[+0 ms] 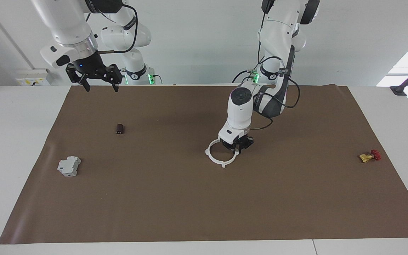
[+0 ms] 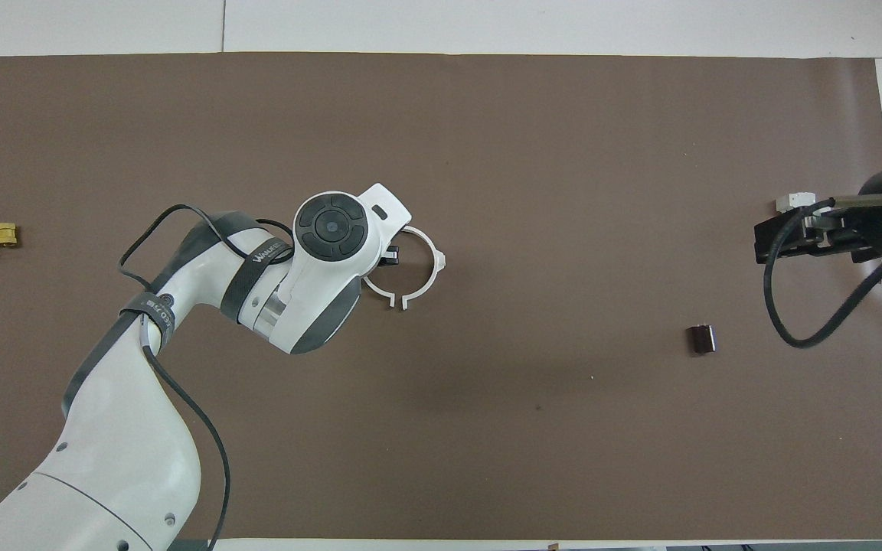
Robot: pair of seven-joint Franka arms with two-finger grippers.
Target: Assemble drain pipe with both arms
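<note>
I have the left gripper (image 1: 238, 147) down on the drain pipe (image 1: 215, 157), fingers clamped on the half-ring at its own end. The two halves nearly meet as one flat ring on the brown mat (image 1: 204, 212), its tabs pointing away from the robots and toward them. My right gripper (image 1: 98, 78) waits high, fingers spread, over the mat's right side, above a grey block (image 1: 69, 166).

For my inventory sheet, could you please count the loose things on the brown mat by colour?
White: 2, the half-rings of the drain pipe, nearly closed into one ring under the left gripper
Grey: 1, boxy block
Dark brown: 1, small cylinder
Yellow and red: 1, valve
Total: 5
</note>
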